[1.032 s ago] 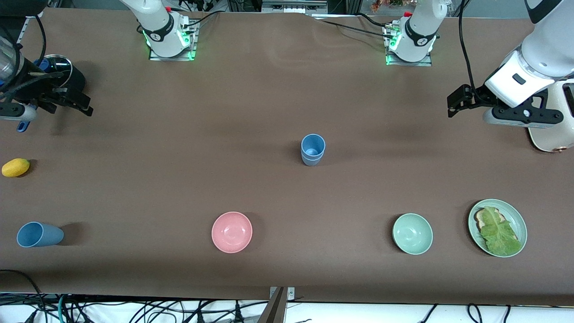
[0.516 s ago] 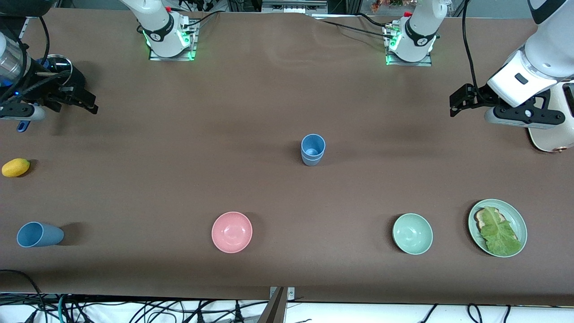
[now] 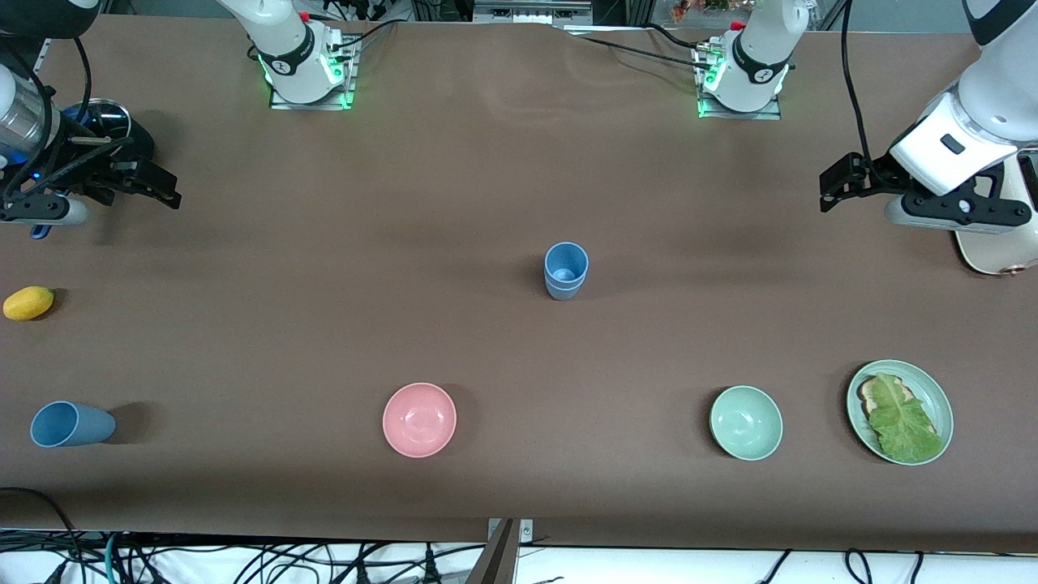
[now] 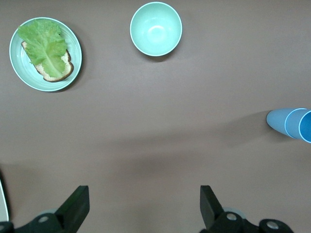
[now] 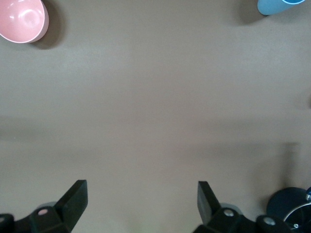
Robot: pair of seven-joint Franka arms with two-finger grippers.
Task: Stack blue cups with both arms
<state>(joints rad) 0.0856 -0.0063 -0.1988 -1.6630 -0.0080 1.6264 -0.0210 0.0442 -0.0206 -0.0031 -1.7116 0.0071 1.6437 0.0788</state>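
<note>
Two blue cups (image 3: 565, 270) stand nested upright in the middle of the table; the same pair (image 4: 291, 124) shows in the left wrist view. A third blue cup (image 3: 71, 424) lies on its side at the right arm's end, near the front camera, and its base (image 5: 279, 6) shows in the right wrist view. My left gripper (image 3: 835, 185) hangs open and empty over bare table at the left arm's end, its jaws (image 4: 144, 199) wide apart. My right gripper (image 3: 162, 185) hangs open and empty over bare table at the right arm's end, also wide (image 5: 141, 194).
A pink bowl (image 3: 419, 419), a mint-green bowl (image 3: 746, 422) and a green plate (image 3: 942, 401) with toast and lettuce sit along the front. A yellow fruit (image 3: 28, 302) and a dark round container (image 3: 113, 130) are at the right arm's end. A cream appliance (image 3: 997, 239) is beside the left gripper.
Both grippers have barely moved, still open and empty. The cups and bowls have not moved.
</note>
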